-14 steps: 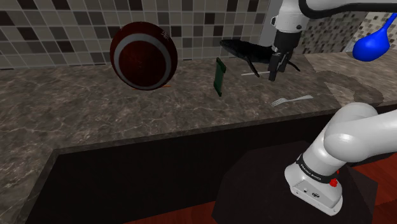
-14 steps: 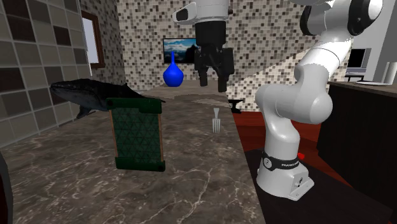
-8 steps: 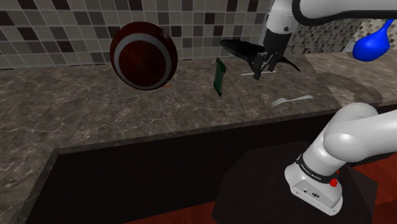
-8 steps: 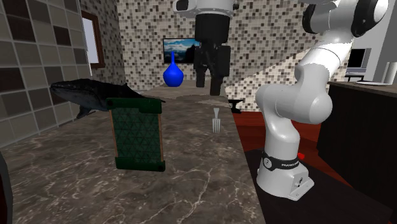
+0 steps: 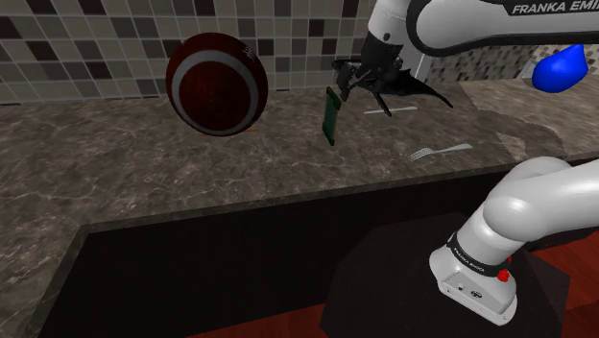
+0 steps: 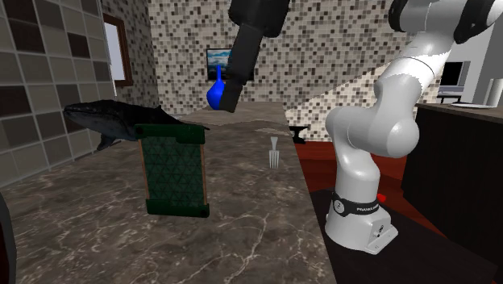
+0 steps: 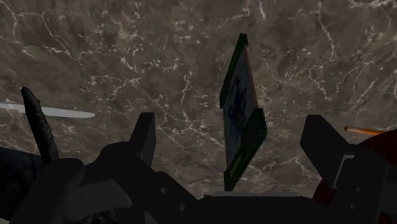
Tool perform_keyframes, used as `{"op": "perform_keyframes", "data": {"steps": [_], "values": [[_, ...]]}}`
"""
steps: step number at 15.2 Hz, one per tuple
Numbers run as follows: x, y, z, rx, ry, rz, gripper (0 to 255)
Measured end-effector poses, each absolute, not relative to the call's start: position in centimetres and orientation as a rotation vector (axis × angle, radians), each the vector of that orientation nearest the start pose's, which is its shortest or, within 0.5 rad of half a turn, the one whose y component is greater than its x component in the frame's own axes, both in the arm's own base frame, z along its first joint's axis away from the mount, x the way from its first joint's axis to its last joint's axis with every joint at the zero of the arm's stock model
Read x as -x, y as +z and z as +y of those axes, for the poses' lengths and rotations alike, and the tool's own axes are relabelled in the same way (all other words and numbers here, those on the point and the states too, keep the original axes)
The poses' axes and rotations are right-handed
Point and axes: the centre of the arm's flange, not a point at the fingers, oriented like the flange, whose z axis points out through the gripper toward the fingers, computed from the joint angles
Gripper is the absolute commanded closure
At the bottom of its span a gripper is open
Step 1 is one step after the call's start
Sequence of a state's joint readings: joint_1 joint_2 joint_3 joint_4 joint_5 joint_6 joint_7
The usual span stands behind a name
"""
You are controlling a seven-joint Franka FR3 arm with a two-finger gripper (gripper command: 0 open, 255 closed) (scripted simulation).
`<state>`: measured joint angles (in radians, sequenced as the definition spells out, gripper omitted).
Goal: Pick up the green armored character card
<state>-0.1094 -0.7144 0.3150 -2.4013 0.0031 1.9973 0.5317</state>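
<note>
The green card (image 5: 332,115) stands upright on the dark marble counter, its patterned back facing the second exterior view (image 6: 172,171). My black gripper (image 5: 351,84) hangs tilted just above the card's top edge, on the side of the shoulder view's right. Its fingers are open and touch nothing. In the wrist view the card (image 7: 240,111) shows edge-on between the two spread fingers, farther out than their tips, with the gripper (image 7: 231,124) centred on it. In the second exterior view the gripper (image 6: 230,95) slants down behind and above the card.
A dark red ball (image 5: 216,84) with a white stripe rests against the tiled wall. A black whale figure (image 6: 113,121) lies behind the card. A fork (image 5: 440,151) lies near the counter's front edge, and a blue vase (image 5: 562,67) stands far right.
The arm has swung toward the shoulder view's left, from over open counter to just above the card. The hand has tilted over. The fingers stay open.
</note>
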Motion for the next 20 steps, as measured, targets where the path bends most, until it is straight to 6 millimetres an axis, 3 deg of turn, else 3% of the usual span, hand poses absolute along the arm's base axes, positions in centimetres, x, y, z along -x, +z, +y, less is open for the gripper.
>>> {"op": "perform_keyframes", "data": {"steps": [4, 11, 12, 20], "values": [[-38.1, 58.0, 12.2, 3.064, -0.731, 0.789, 0], [-38.2, 54.6, 12.6, 3.05, -0.758, 0.817, 0], [-38.3, 54.4, 12.6, 3.05, -0.759, 0.817, 255], [-38.4, 54.2, 12.6, 3.049, -0.76, 0.817, 255]]}}
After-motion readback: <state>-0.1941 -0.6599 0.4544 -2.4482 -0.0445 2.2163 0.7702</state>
